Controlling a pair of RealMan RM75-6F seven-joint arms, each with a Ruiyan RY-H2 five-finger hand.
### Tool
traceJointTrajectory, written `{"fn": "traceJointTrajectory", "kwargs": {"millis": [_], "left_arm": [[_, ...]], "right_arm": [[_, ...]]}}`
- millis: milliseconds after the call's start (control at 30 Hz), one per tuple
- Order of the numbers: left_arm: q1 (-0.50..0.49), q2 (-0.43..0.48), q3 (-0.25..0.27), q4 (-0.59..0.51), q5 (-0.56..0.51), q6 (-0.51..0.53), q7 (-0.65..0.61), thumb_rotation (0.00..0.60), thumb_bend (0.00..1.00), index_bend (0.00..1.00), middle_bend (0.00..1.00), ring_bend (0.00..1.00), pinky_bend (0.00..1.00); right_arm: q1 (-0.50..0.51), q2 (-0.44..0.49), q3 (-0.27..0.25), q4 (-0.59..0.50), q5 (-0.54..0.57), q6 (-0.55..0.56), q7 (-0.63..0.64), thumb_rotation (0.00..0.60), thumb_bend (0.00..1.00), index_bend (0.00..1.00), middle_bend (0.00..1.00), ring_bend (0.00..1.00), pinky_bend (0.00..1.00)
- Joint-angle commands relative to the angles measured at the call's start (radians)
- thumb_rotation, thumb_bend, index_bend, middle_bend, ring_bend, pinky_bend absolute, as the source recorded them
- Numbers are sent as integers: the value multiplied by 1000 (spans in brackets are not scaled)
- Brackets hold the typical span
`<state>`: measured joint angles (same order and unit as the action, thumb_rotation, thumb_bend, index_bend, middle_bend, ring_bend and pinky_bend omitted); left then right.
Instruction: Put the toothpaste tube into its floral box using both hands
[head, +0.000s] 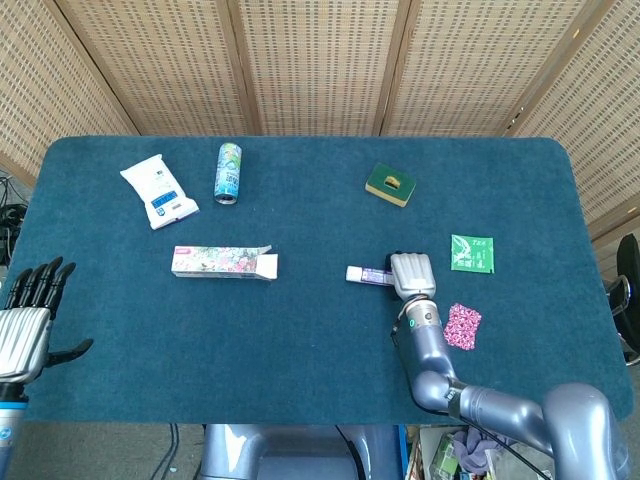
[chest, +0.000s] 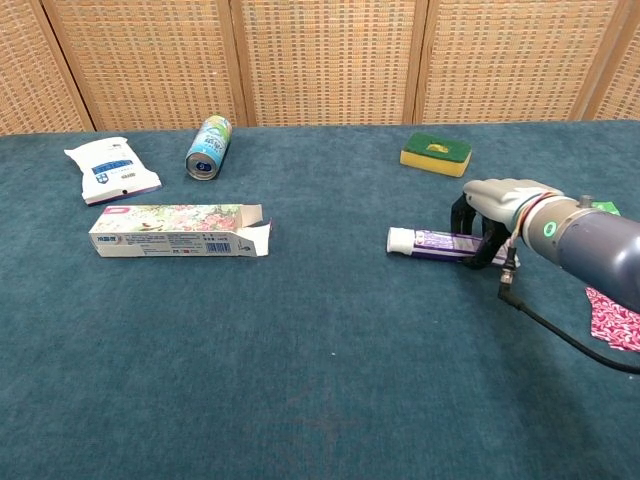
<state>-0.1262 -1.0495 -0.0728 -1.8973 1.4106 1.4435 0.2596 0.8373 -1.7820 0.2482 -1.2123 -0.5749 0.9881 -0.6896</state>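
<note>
Your right hand (chest: 497, 205) sits over the tail end of the tube (chest: 432, 242), fingers curled down around it on the table (chest: 320, 380). The tube is white and purple, cap pointing toward the box (chest: 178, 231). Your left hand (head: 28, 320) hovers empty, fingers spread, at the table's edge.

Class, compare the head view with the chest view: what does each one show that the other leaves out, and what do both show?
Only the head view shows the left hand, open off the table's near-left edge, the green packet, and the whole table.

Only the chest view shows the right hand's fingers curled around the toothpaste tube.

Both show the right hand, the floral box with its flap open, the can, wipes pack, sponge and pink cloth.
</note>
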Motion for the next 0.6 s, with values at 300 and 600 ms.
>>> {"fn": "traceJointTrajectory", "kwargs": {"millis": [300, 600], "left_arm": [[-16, -3, -2, 7, -16, -27, -5, 600, 150, 0, 0, 0, 0], [-112, -30, -54, 105, -49, -143, -79, 600, 151, 0, 0, 0, 0]], "right_arm": [[-53, 95, -31, -77, -175, -15, 136, 600, 577, 575, 594, 475, 385], [-115, 231, -54, -173, -364, 10, 286, 600, 594, 578, 598, 479, 385]]}}
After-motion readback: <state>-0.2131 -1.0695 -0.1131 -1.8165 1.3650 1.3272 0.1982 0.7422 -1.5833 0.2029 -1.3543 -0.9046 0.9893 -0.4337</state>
